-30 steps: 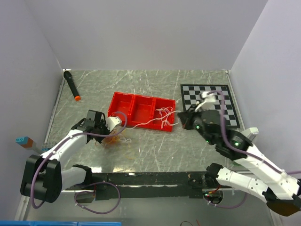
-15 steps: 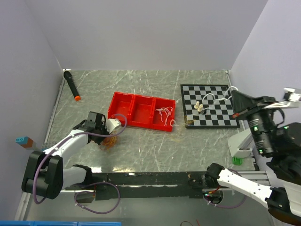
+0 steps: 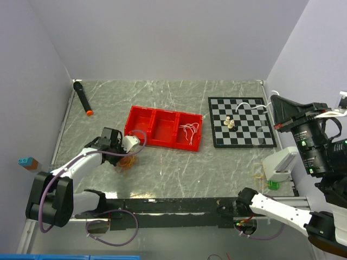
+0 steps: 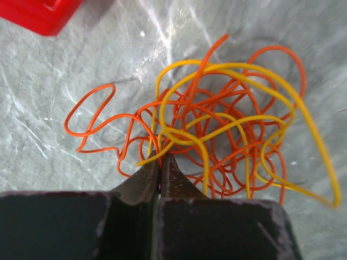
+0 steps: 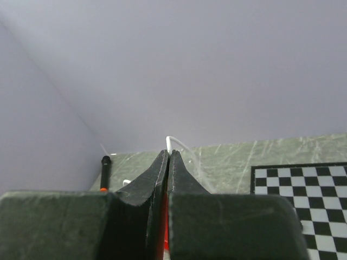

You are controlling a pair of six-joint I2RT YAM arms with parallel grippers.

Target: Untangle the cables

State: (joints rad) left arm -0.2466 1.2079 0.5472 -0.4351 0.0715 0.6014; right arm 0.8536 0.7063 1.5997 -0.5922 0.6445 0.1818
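Orange and yellow cables (image 4: 217, 135) knotted; white only partly drawn out.
Left hand (image 4: 160, 162) pinches shut on that tangle, on the table (image 3: 179, 168) beside the red tray (image 3: 162, 110). Right hand (image 5: 168, 157), raised high, is closed on one white strand (image 5: 172, 139) trailing over the chessboard (image 3: 244, 135). More white loops (image 3: 188, 129) lie in the tray's right compartment. Most untangling seems left, and the strand's far end is too thin to trace.

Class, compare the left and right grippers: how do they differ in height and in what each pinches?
The left gripper is low at the table, the right gripper high above it. The left pinches the orange and yellow tangle, the right one white strand. Both are shut.
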